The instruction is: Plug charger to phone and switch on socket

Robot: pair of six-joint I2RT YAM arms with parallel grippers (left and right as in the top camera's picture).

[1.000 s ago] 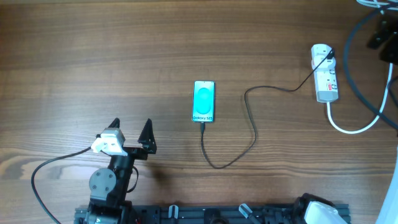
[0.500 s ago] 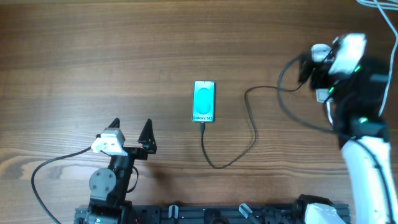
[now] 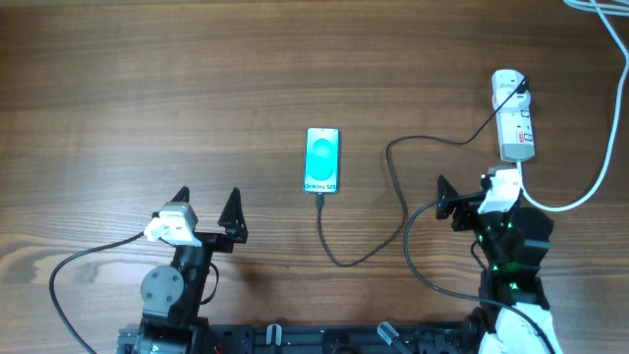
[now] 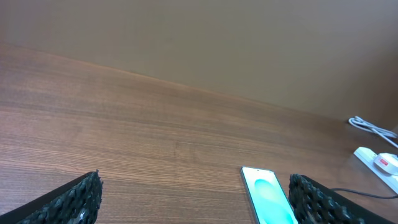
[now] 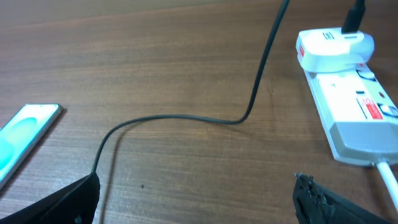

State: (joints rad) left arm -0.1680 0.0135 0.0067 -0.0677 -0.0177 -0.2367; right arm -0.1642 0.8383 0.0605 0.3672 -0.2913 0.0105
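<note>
Charger looks seated in the phone, centre of table, so you're on the switch-on step. Both jaws are wide open and empty. Right gripper sits near the socket; toggle it with one fingertip.

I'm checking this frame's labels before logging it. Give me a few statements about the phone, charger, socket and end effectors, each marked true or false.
1. The phone lies flat with its lit screen facing up. True.
2. The right end effector is clamped on the charger cable. False: its fingers are spread and hold nothing; the cable lies on the table ahead of it.
3. The charger cable's end meets the phone's bottom edge. True.
4. The socket sits on the left arm's side of the phone. False: it lies on the right arm's side, beyond the right end effector.
5. The left end effector is open and empty. True.
</note>
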